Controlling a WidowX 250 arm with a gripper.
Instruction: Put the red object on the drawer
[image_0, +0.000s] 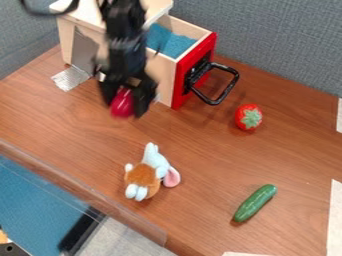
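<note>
At the lower left of the frame, a blue area (33, 200) lies beyond the edge of the wooden surface (200, 145). At the upper left, a silver patch (70, 78) lies on the surface beside the foot of a wooden cabinet (83, 12).

The black arm (125, 22) enters from the top edge, in front of the cabinet. Its gripper (125, 106) points down, left of center in the upper half. The jaws stand partly apart and are closed on the red object (122, 103), which sits between them; its outline is blurred.

Below, a plush toy (142, 175) with a pink ear lies on the surface. At the upper center, the drawer (179, 90) is pulled out, with blue material (175, 45) inside, a red front and a black handle (226, 91). Right of the handle sits a tomato (248, 117), green top visible. At the lower right, a green cucumber (254, 203) lies diagonally. White strips (335, 215) mark the right edge.
</note>
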